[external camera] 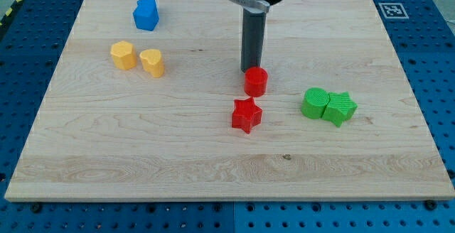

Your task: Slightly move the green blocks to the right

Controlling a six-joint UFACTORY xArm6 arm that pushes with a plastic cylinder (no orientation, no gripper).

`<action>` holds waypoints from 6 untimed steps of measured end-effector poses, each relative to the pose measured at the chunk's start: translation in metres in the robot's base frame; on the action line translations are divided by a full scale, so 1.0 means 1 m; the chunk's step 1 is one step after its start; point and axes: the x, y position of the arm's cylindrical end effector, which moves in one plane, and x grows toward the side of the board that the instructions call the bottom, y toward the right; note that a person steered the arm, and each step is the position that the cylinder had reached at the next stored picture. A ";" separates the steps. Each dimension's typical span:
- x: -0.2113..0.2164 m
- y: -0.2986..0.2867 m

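Two green blocks sit touching at the view's right: a green round block and a green star on its right. My tip stands at the middle of the board, just above and behind a red cylinder, which hides its very end. The tip is well to the left of the green blocks. A red star lies just below the red cylinder.
A blue block sits at the top left. Two yellow blocks lie side by side below it. The wooden board rests on a blue perforated table, with a tag marker at the top right.
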 end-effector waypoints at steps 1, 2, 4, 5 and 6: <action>0.016 0.001; 0.034 0.001; 0.057 0.016; 0.044 0.035; 0.054 0.056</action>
